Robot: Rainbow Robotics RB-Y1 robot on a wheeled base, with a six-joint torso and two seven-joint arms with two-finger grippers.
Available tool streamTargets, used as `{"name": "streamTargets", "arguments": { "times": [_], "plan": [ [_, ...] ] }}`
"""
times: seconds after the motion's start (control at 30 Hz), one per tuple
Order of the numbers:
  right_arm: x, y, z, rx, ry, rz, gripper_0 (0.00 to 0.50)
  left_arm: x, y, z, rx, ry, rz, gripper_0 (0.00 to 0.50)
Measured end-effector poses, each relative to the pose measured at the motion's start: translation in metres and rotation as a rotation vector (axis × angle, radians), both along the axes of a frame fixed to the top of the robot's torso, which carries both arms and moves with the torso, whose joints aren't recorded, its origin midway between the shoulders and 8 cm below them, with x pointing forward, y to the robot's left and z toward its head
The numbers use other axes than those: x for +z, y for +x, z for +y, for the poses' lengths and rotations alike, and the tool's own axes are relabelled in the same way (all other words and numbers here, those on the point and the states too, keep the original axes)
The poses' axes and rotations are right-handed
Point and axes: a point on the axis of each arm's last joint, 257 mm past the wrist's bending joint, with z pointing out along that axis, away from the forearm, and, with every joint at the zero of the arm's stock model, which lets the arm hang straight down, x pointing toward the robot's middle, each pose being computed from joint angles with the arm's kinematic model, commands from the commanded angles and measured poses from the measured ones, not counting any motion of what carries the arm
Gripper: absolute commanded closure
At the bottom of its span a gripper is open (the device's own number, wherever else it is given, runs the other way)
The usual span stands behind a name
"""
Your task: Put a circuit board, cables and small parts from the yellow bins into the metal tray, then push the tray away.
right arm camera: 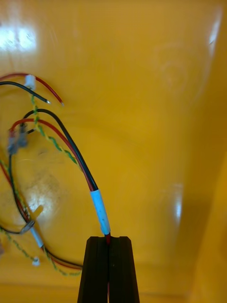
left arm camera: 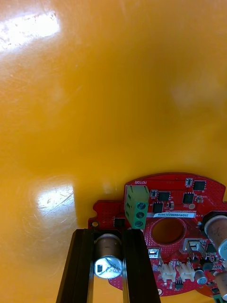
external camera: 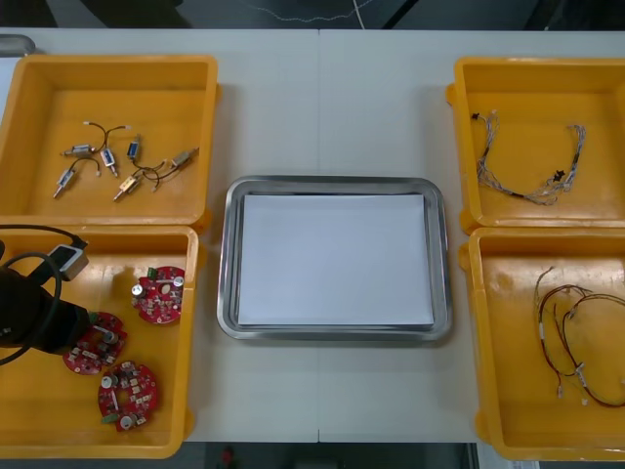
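In the yellow bin [external camera: 29, 410] at the metal tray's [external camera: 332, 182] eight o'clock, the left gripper [left arm camera: 108, 232] has its fingers [left arm camera: 78, 270] clamped on a metal can [left arm camera: 108, 265] on a red circuit board [left arm camera: 175, 189]: light, stiff, but fragile there; its rim seems safer. The right gripper [right arm camera: 109, 239] pinches a limp cable [right arm camera: 99, 208] at its sleeved end.

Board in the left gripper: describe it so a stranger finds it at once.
Go to the yellow bin on the left side, nearer the robot, which holds three red boards. The one wanted is the leftmost board. Unlike the other two boards, it has the left gripper shut on a silver cylinder standing on it.
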Motion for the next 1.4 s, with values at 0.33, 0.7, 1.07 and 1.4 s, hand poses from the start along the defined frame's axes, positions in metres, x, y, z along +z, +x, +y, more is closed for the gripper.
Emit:
{"name": "streamTargets", "arguments": {
  "times": [0.33,0.7,1.07,1.4],
  "plan": [
    [0.058,-0.008,0.004,0.042,-0.058,-0.009,0.500,0.010,0.002,0.010,-0.009,0.033,0.005,0.500],
    [0.099,-0.002,0.014,0.101,-0.130,-0.050,0.500,0.065,0.002,-0.010,-0.102,0.096,0.021,0.498],
    [0.134,0.006,0.038,0.222,-0.266,-0.128,0.500,0.118,0.002,-0.050,-0.259,0.167,-0.028,0.499],
    [0.142,0.008,0.081,0.406,-0.318,-0.134,0.500,0.125,0.006,-0.111,-0.185,0.111,-0.052,0.499]
  ]
}}
